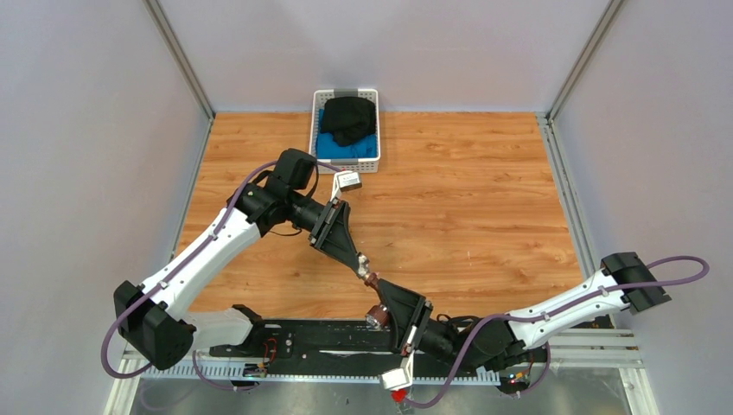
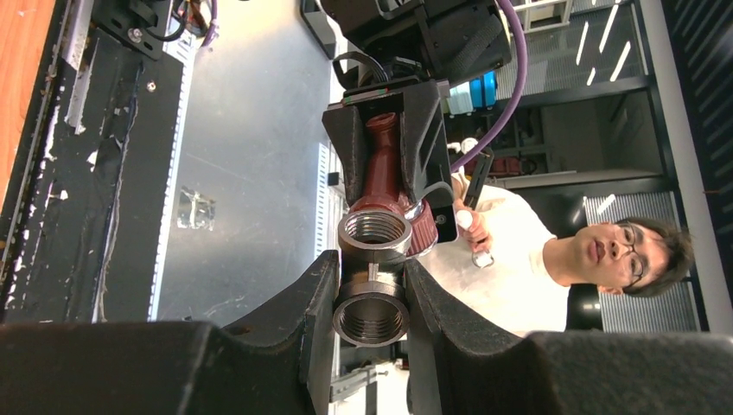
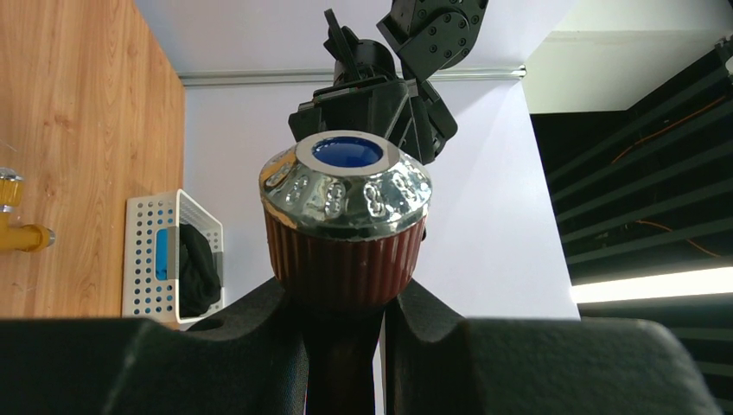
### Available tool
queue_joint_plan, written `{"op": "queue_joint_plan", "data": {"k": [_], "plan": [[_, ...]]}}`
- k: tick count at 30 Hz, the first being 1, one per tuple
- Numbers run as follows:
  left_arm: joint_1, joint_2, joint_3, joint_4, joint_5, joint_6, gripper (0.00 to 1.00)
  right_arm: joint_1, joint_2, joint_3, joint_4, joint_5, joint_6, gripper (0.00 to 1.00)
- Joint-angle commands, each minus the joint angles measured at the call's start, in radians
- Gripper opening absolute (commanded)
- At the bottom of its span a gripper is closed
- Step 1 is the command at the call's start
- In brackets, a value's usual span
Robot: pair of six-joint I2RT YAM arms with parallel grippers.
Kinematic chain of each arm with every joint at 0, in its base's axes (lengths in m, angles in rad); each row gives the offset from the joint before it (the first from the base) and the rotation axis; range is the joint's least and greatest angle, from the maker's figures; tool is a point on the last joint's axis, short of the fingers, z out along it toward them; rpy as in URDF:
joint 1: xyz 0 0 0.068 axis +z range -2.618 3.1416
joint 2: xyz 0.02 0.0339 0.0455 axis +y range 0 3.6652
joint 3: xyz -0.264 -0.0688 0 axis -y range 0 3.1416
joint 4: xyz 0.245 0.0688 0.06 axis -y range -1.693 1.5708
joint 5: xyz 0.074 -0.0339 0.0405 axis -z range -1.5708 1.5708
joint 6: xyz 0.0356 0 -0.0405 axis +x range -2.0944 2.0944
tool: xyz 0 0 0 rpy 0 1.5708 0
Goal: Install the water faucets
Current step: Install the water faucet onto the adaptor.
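Your right end effector (image 3: 346, 296) clamped the reddish-brown faucet (image 3: 346, 252) mid-air, blue-marked knob (image 3: 347, 152) toward its wrist camera. Your left end effector (image 2: 370, 285) gripped a grey threaded fitting (image 2: 370, 318) touching it. The brass faucet (image 3: 19, 228) lay on the counter (image 3: 86, 130).

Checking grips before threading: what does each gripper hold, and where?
Left gripper: stubby grey threaded metal fitting, by its sides. Right gripper: reddish-brown metal faucet, below its knob.

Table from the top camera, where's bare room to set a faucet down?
Bare wood: the right half, between the white basket and the right rail. A smaller patch left of the basket, behind the left arm. Crowded: near middle, where left hand and right hand meet by the black base plate.
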Motion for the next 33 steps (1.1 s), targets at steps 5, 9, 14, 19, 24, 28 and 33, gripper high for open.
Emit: {"op": "queue_joint_plan", "data": {"k": [5,9,14,19,24,28,33], "plan": [[-0.023,-0.001,0.007,-0.01,0.005,0.018,0.0,-0.024,0.038,0.027,0.186,-0.005,0.003,0.0],[-0.024,0.001,0.001,-0.01,-0.001,0.021,0.0,-0.035,0.044,0.021,0.222,0.015,-0.007,0.0],[-0.017,0.021,0.006,-0.011,-0.005,0.035,0.0,-0.042,0.065,0.028,0.282,0.041,-0.045,0.0],[-0.016,0.027,0.035,-0.01,-0.025,0.021,0.0,-0.042,0.075,0.018,0.304,0.064,-0.057,0.0],[-0.007,0.026,0.054,-0.009,-0.047,0.013,0.0,-0.045,0.129,-0.002,0.414,0.082,-0.144,0.0],[0.007,0.035,0.062,-0.01,-0.042,0.017,0.0,-0.045,0.157,-0.004,0.467,0.085,-0.167,0.0],[0.019,0.033,0.062,-0.01,-0.037,0.025,0.0,-0.045,0.162,-0.008,0.484,0.099,-0.189,0.0]]}}
